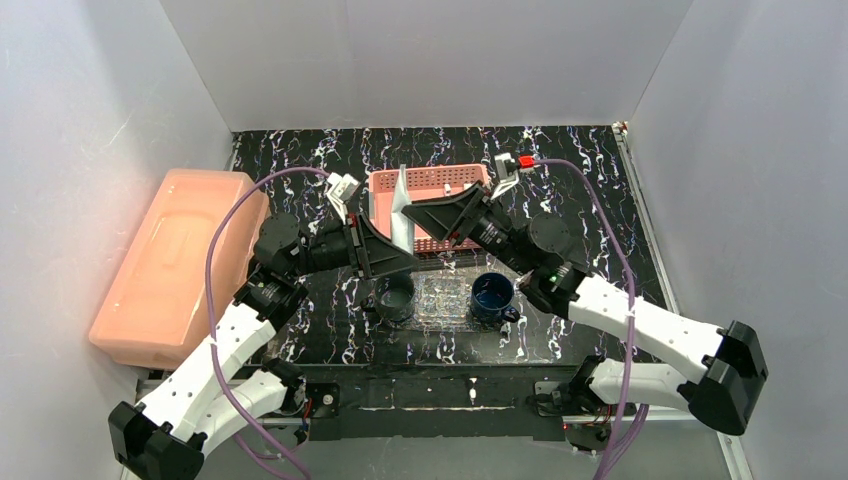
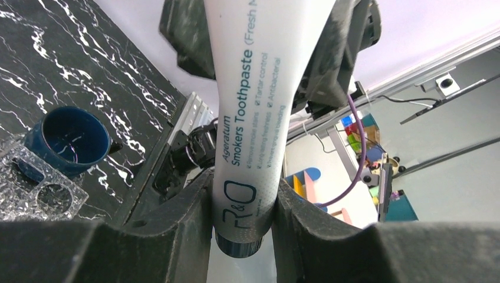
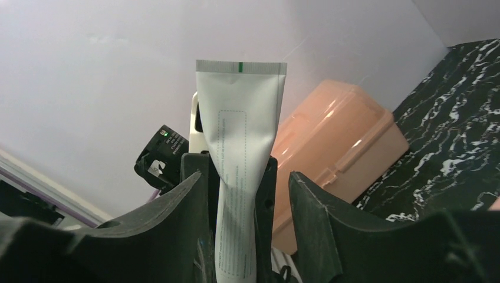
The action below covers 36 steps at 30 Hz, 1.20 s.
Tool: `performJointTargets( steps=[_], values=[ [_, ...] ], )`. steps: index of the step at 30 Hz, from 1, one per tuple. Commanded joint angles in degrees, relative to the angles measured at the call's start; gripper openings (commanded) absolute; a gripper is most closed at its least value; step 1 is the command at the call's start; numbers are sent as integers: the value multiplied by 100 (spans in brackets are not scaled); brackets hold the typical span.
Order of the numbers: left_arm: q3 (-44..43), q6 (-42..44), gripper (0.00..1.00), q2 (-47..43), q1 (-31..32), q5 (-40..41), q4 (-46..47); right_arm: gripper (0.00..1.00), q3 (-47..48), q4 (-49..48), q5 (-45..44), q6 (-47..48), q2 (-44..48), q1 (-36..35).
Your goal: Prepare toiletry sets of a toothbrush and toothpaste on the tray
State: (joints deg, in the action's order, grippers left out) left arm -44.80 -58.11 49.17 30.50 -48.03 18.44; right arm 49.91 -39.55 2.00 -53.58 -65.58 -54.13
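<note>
A large salmon plastic box [image 1: 170, 270] sits at the far left of the black, white-veined table [image 1: 590, 200]. Its lid is on, so its contents are hidden.

Right of it, the left gripper [image 2: 242, 194] is clamped on a white toothpaste tube with dark lettering [image 2: 253, 118]. Both fingers press the tube's sides just above its dark cap. The tube is held in the air, and in the top view it overlaps the left part of the pink perforated basket [image 1: 440, 182]. Its flat crimped end points away from the left gripper.

Below the gripper stands a dark round cup [image 1: 397, 297]. Its inside is too dark to read. Just beside it lies the flat, clear, speckled tray [image 1: 443, 300], between the two cups. Nothing can be made out lying on its visible part.

The arms cover much of the basket behind, so its contents cannot be told. The toothbrush cannot be made out in any view.

The right gripper [image 3: 246, 177] reaches in from the right and straddles the same tube. Its jaws are spread wider than the tube, with a clear gap on one side, so it is not gripping.

A dark blue cup [image 1: 492, 293] stands at the tray's right end. From the left wrist view its interior shows only dark blue. Whether it rests on the tray's edge or only touches it cannot be told.
</note>
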Motion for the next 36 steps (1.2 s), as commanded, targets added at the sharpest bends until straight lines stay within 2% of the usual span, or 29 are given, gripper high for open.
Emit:
performJointTargets(
  steps=[1, 4, 8, 12, 20, 26, 36],
  values=[
    [48, 80, 0, -111, 26, -455, 255, 65, 401, 902, -167, 937, 450, -12],
    [22, 301, 0, -56, 26, -616, -84, 68, 760, 1865, -404, 1517, 568, -10],
    [-133, 976, 0, 9, 26, -732, -1056, 73, 1145, 2993, -619, 2281, 705, -10],
    [-630, 2190, 0, 34, 35, -436, -3075, 75, 1613, 3916, -754, 2866, 722, -10],
    [-1415, 3845, 0, -15, 52, 288, -5429, 75, 2388, 5533, -1093, 3220, 452, -10],
    [-1898, 4821, 0, 72, 285, 1491, -6743, 75, 2526, 5813, -747, 3126, 362, -10],
    [-2212, 5387, 0, 83, 1738, 4227, -7290, 76, 2853, 6036, -52, 2477, 126, -10]
  ],
)
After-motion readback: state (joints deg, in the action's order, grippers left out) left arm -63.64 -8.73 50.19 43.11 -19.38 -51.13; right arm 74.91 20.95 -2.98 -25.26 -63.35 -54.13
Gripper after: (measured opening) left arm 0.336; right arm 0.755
